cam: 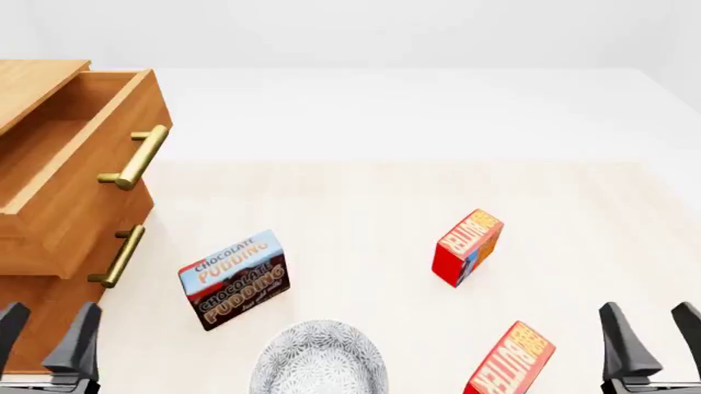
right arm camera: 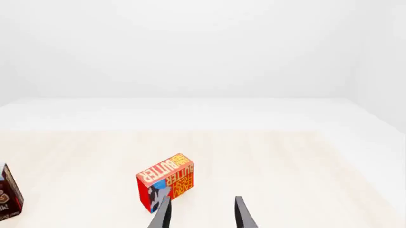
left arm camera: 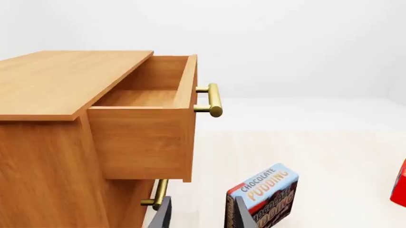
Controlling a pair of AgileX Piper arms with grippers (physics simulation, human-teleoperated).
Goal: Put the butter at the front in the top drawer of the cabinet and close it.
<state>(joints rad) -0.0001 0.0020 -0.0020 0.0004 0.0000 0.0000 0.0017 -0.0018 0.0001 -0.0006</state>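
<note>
Nearest to me, at the near edge of the table [cam: 362,197], I see both grippers, and I go from left to right. My left gripper [cam: 46,336] is at the near left corner, with its fingers spread apart and nothing between them. Beside it the cabinet [cam: 33,316] stands along the left edge, and the top drawer [cam: 77,176] is pulled out; from the left wrist view its inside looks bare. The lower drawer [cam: 82,271] is pushed in. Just right of the cabinet the Chocolate Pudding box [cam: 233,279] stands upright and a little turned. Next, at the near edge, there is a round grey patterned thing [cam: 318,361]; I cannot tell exactly what it is, maybe a bowl. Towards the middle of the table the other butter carton [cam: 468,247] stands upright. The butter [cam: 511,361] that I need is closer to me, at the near edge right of centre, tilted, and nothing holds it. My right gripper [cam: 646,336] is at the near right corner, also wide open and empty, just beside the butter but not touching it.
</note>
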